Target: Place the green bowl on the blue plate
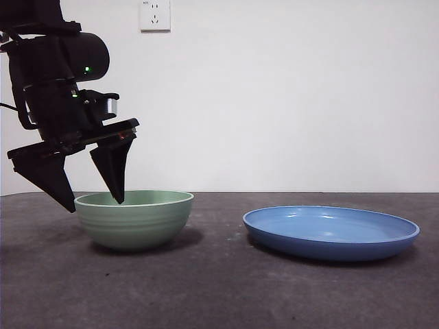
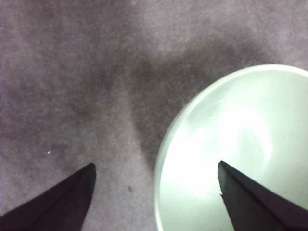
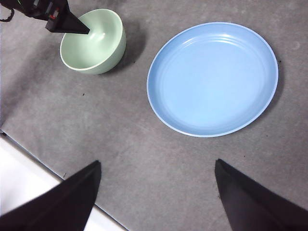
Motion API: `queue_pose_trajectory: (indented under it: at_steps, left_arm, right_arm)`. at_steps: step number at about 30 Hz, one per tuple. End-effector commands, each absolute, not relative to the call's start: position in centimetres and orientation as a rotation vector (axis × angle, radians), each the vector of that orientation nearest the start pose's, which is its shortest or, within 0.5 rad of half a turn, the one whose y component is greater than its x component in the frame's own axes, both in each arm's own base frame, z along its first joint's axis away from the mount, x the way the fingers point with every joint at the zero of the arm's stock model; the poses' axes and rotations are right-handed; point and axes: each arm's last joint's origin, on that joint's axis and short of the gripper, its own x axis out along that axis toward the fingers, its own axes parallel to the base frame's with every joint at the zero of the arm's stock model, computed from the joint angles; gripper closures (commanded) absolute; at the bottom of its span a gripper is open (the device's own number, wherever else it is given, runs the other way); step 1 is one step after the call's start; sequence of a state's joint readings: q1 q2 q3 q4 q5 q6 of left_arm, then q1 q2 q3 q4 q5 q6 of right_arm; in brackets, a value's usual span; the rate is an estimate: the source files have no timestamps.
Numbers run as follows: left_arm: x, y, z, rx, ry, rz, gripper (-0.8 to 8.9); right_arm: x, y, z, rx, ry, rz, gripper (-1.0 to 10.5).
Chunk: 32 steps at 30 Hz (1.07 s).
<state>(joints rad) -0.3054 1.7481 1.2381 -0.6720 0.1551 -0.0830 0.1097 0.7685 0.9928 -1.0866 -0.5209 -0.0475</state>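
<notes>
The green bowl (image 1: 137, 221) stands upright on the dark table, left of the blue plate (image 1: 330, 233), with a gap between them. My left gripper (image 1: 96, 204) is open and straddles the bowl's left rim, one jaw inside and one outside. In the left wrist view the bowl (image 2: 240, 139) shows its rim running between the jaws of the left gripper (image 2: 156, 166). My right gripper (image 3: 156, 163) is open and empty, high above the table. From there I see the bowl (image 3: 91, 43), the plate (image 3: 212, 79) and a jaw of the left gripper (image 3: 67, 21) in the bowl.
The plate is empty. A white wall with a socket (image 1: 154, 14) stands behind the table. The table's edge with a white surface beyond it (image 3: 24, 187) shows in the right wrist view.
</notes>
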Motion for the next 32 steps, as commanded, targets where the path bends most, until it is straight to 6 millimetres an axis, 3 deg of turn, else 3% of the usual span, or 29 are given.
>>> queue_pose_trajectory:
  at_steps: [1, 7, 13, 16, 25, 32]
  left_arm:
    - [33.3, -11.1, 20.4, 0.036, 1.21, -0.365, 5.34]
    - [33.2, -11.1, 20.3, 0.038, 1.228, -0.363, 6.75]
    - [33.1, -11.1, 20.3, 0.039, 1.237, -0.362, 7.13]
    - [33.1, -11.1, 20.3, 0.039, 1.237, -0.361, 8.04]
    - [33.2, -11.1, 20.6, 0.031, 1.217, -0.362, 8.04]
    - [32.8, -11.8, 23.9, 0.006, 1.121, -0.387, 8.04]
  right_arm:
    - [11.5, 2.7, 33.5, 0.138, 0.823, 0.613, 5.7]
    - [11.5, 2.7, 33.5, 0.138, 0.823, 0.613, 5.7]
    - [11.5, 2.7, 33.5, 0.138, 0.823, 0.613, 5.7]
    - [11.5, 2.7, 33.5, 0.138, 0.823, 0.613, 5.7]
    - [11.5, 2.7, 33.5, 0.138, 0.823, 0.613, 5.7]
    - [11.5, 2.7, 33.5, 0.138, 0.822, 0.613, 5.7]
